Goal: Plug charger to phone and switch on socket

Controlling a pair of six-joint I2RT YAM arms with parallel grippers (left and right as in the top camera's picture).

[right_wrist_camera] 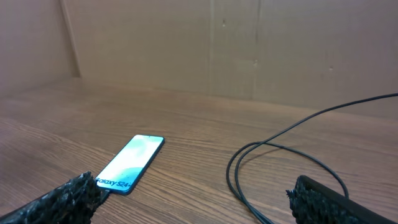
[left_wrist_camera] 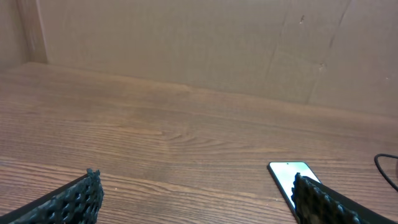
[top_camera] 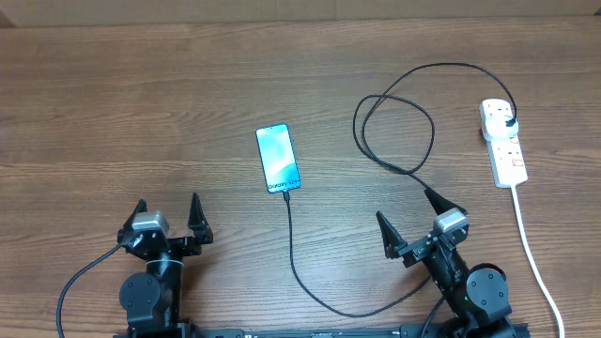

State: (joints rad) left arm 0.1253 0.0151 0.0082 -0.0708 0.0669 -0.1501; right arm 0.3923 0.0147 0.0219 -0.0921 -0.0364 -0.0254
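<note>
The phone (top_camera: pixel 278 158) lies flat mid-table with its blue screen lit; it also shows in the left wrist view (left_wrist_camera: pixel 287 176) and the right wrist view (right_wrist_camera: pixel 132 160). The black charger cable (top_camera: pixel 293 253) runs from the phone's near short edge, loops past my right arm, and ends in a black plug (top_camera: pixel 508 121) seated in the white socket strip (top_camera: pixel 503 141) at the far right. The cable loop shows in the right wrist view (right_wrist_camera: pixel 249 163). My left gripper (top_camera: pixel 169 215) is open and empty at the near left. My right gripper (top_camera: pixel 407 208) is open and empty, over the cable.
The socket's thick white cord (top_camera: pixel 531 253) runs down the right side toward the near edge. A cardboard wall (left_wrist_camera: pixel 199 43) stands behind the wooden table (top_camera: pixel 141 113).
</note>
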